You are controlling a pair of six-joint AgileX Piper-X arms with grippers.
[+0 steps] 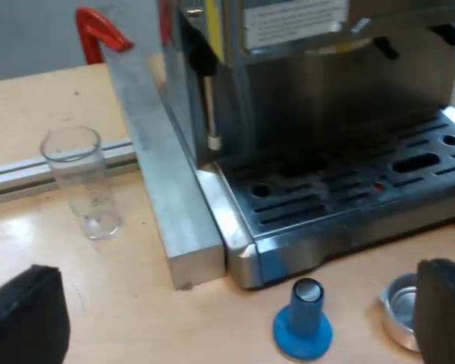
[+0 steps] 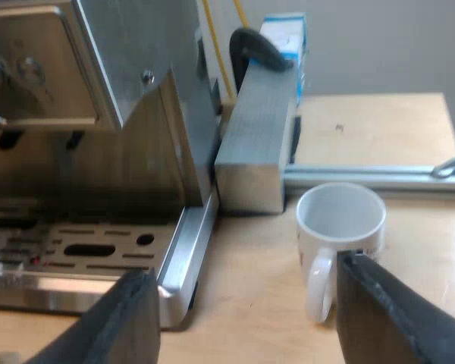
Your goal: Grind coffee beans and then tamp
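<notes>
The espresso machine point(image 1: 326, 114) stands on the wooden table, its slotted drip tray point(image 1: 349, 197) facing me. A blue tamper point(image 1: 303, 320) with a metal top stands upright on the table just before the tray's edge. Beside it lies the round metal basket of the holder point(image 1: 400, 309), partly hidden by one of my left fingers point(image 1: 444, 311). My left gripper point(image 1: 227, 322) is open, above the table, with the tamper still ahead of and below its fingers. My right gripper point(image 2: 246, 318) is open near the machine's point(image 2: 83, 114) side, close to a white mug point(image 2: 337, 231).
A clear measuring glass point(image 1: 82, 180) stands upright on the table beside a metal block point(image 1: 163, 182) that flanks the machine. A second metal block point(image 2: 254, 144) sits at the machine's other side, with an aluminium rail point(image 2: 371, 178) behind the mug. A red clamp point(image 1: 98, 30) is behind.
</notes>
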